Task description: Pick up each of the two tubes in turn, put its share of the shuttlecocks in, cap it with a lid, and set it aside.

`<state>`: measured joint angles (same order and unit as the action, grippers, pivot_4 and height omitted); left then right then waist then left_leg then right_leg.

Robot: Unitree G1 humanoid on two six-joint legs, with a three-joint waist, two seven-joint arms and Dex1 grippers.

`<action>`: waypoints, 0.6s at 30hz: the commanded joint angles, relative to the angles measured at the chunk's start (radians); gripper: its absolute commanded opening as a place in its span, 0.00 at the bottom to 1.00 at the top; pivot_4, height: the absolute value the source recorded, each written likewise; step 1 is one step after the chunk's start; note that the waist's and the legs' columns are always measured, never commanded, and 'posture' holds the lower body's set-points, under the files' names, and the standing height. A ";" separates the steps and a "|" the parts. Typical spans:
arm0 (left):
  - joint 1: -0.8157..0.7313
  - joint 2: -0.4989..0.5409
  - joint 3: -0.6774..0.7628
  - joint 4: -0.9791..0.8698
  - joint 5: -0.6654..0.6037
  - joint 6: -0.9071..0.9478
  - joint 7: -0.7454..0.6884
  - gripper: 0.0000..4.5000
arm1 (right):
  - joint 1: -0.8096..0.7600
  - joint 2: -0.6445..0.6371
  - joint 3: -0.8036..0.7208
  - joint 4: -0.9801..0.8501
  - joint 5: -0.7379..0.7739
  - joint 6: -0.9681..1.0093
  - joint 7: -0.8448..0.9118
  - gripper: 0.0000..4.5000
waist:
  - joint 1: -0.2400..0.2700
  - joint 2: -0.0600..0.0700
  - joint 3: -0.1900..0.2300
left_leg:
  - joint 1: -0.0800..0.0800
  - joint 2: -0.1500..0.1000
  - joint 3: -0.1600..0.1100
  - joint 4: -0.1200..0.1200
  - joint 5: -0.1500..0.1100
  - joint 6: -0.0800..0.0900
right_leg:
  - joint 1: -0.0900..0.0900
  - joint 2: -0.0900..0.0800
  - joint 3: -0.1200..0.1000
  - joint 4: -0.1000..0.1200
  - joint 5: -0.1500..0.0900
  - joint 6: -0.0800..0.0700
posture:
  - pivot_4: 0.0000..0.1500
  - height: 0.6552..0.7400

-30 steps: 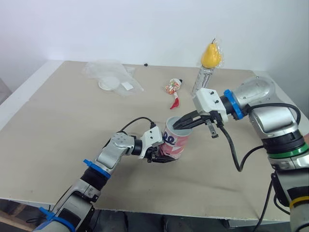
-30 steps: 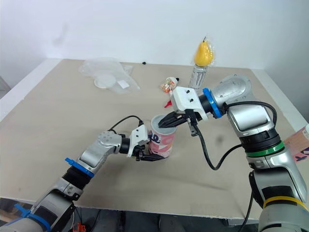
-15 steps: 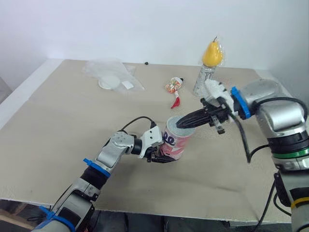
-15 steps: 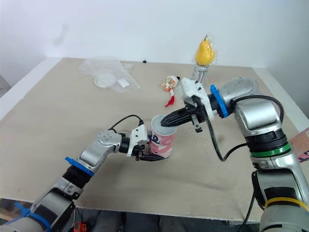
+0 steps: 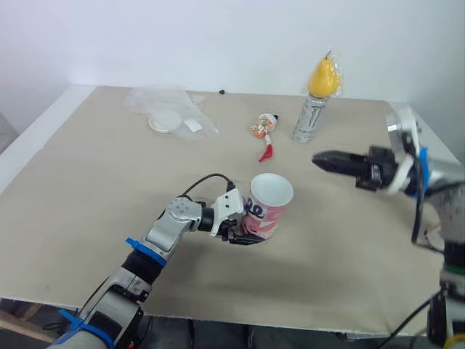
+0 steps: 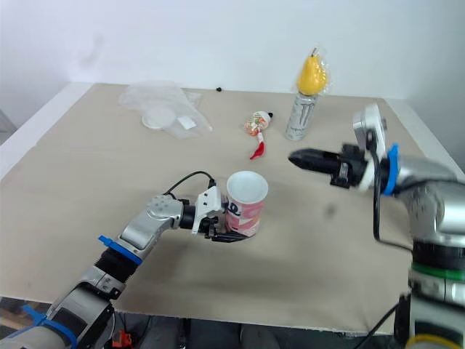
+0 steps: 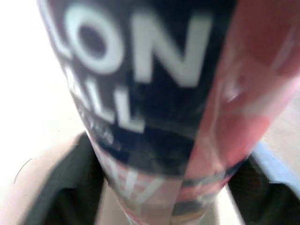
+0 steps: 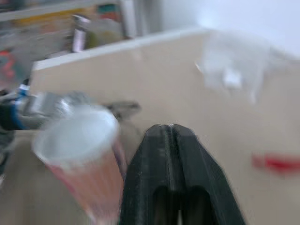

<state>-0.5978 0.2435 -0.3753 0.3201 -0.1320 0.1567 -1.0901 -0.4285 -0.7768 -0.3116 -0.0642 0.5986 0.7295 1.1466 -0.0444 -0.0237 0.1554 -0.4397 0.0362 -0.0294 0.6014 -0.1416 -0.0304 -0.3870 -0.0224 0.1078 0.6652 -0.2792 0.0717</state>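
Your left end effector is clamped on the base of the tube. The tube stands upright so its open mouth faces up. Your right end effector hangs off to the mouth's side, apart from it, with fingers pressed together and empty, pointing back at the tube. A white disc, likely a lid, lies on the counter far beyond the left one, so the free right arm probably has to reach for it.

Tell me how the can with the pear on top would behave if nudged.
The can is tall and slim, so it probably tips easily. The pear perches on its narrow top and would likely drop off first, then roll.
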 commanded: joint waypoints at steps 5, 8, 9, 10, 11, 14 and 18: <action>0.006 0.012 0.033 -0.023 -0.018 -0.050 -0.029 1.00 | 0.230 0.034 0.082 -0.129 -0.050 -0.134 -0.029 0.74 | -0.004 0.008 0.007 | -0.003 -0.002 0.001 0.000 0.000 0.000 | -0.003 0.000 0.003 0.000 0.000 0.003 | 1.00 1.00; 0.012 0.027 0.042 -0.044 -0.025 -0.054 -0.042 1.00 | 0.272 0.030 0.155 -0.121 -0.098 -0.219 0.009 0.97 | -0.003 0.007 0.007 | -0.003 -0.002 0.000 0.000 0.000 0.000 | -0.003 0.000 0.003 0.000 0.000 0.003 | 1.00 1.00; 0.017 0.038 0.049 -0.058 -0.031 -0.054 -0.050 1.00 | 0.278 0.036 0.183 -0.110 -0.115 -0.254 0.022 0.97 | -0.003 0.007 0.007 | -0.003 -0.003 0.000 0.000 0.000 0.000 | -0.002 0.000 0.003 0.000 0.000 0.004 | 1.00 1.00; 0.024 0.050 0.055 -0.073 -0.036 -0.054 -0.057 1.00 | 0.280 0.043 0.205 -0.099 -0.128 -0.282 0.031 0.97 | -0.003 0.007 0.008 | -0.003 -0.003 0.000 0.000 0.000 0.000 | -0.002 0.000 0.003 0.000 0.000 0.004 | 1.00 1.00; 0.032 0.062 0.060 -0.088 -0.039 -0.055 -0.061 1.00 | 0.278 0.050 0.221 -0.090 -0.134 -0.302 0.037 0.97 | -0.004 0.007 0.009 | -0.003 -0.003 0.000 0.000 0.000 0.000 | -0.003 0.000 0.003 0.000 0.000 0.004 | 1.00 1.00; 0.061 0.099 0.072 -0.134 -0.046 -0.057 -0.069 1.00 | 0.266 0.068 0.257 -0.065 -0.147 -0.352 0.052 0.97 | -0.003 0.007 0.010 | -0.003 -0.002 0.000 0.000 0.000 0.000 | -0.003 0.000 0.002 0.000 0.000 0.004 | 1.00 1.00; 0.098 0.136 0.085 -0.195 -0.057 -0.053 -0.071 1.00 | 0.251 0.083 0.308 -0.024 -0.175 -0.423 0.081 0.97 | -0.003 0.007 0.011 | -0.003 -0.002 0.000 0.000 0.000 0.000 | -0.002 -0.001 0.002 0.000 0.000 0.004 | 1.00 1.00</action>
<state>-0.5071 0.3737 -0.3129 0.1924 -0.1650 0.1149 -1.1580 -0.1593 -0.7008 -0.0095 -0.0991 0.4284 0.3467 1.2083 -0.0470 -0.0170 0.1666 -0.4428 0.0337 -0.0295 0.6012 -0.1415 -0.0304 -0.3892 -0.0229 0.1101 0.6652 -0.2796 0.0752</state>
